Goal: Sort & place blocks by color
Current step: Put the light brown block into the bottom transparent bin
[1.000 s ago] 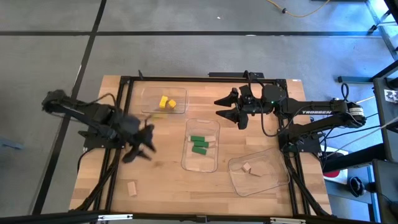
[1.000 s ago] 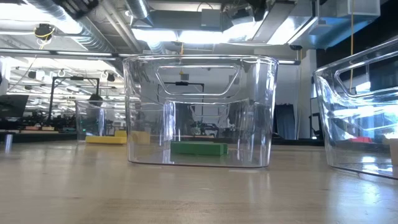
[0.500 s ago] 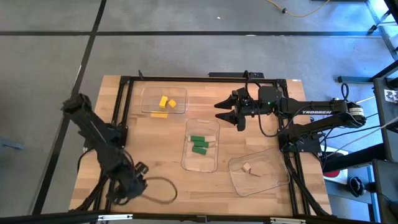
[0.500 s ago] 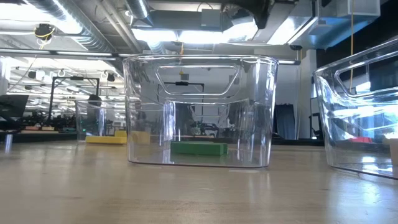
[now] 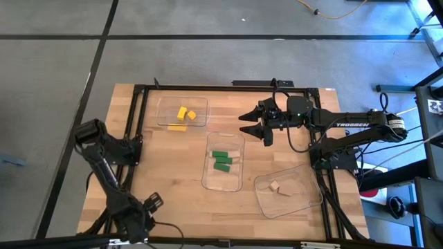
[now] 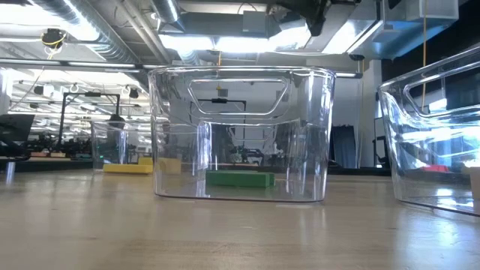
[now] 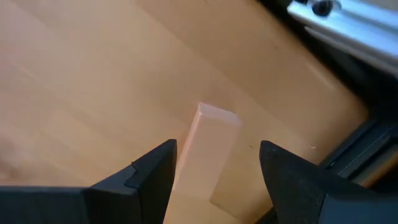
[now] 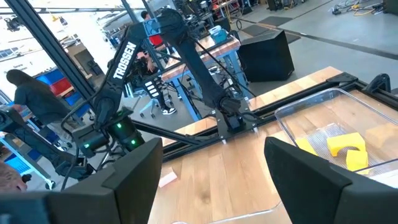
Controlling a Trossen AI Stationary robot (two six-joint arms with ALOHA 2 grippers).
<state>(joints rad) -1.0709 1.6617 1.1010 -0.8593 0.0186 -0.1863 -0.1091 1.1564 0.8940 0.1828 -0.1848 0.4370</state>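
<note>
My left gripper (image 5: 151,203) (image 7: 219,147) is open near the table's near-left corner. Its fingers stand on either side of a pale tan oblong block (image 7: 208,155) that lies flat on the wood, with a gap on both sides. In the high view the gripper hides that block. My right gripper (image 5: 259,125) is open and waits above the table, to the right of the tray with yellow blocks (image 5: 183,113). Two tan blocks (image 5: 278,187) lie in the tray at the near right.
Three clear trays stand on the table: far left (image 5: 199,119), middle (image 5: 237,141) (image 6: 240,135) and near right (image 5: 304,197). The black frame rail (image 5: 131,138) runs close along the left side, by my left gripper. Bare wood lies between the trays and the near-left corner.
My left arm has swung from the middle of the table's left side toward the near edge and come down at the near-left corner, over the loose tan block. The block has not moved. My right arm has kept its place.
</note>
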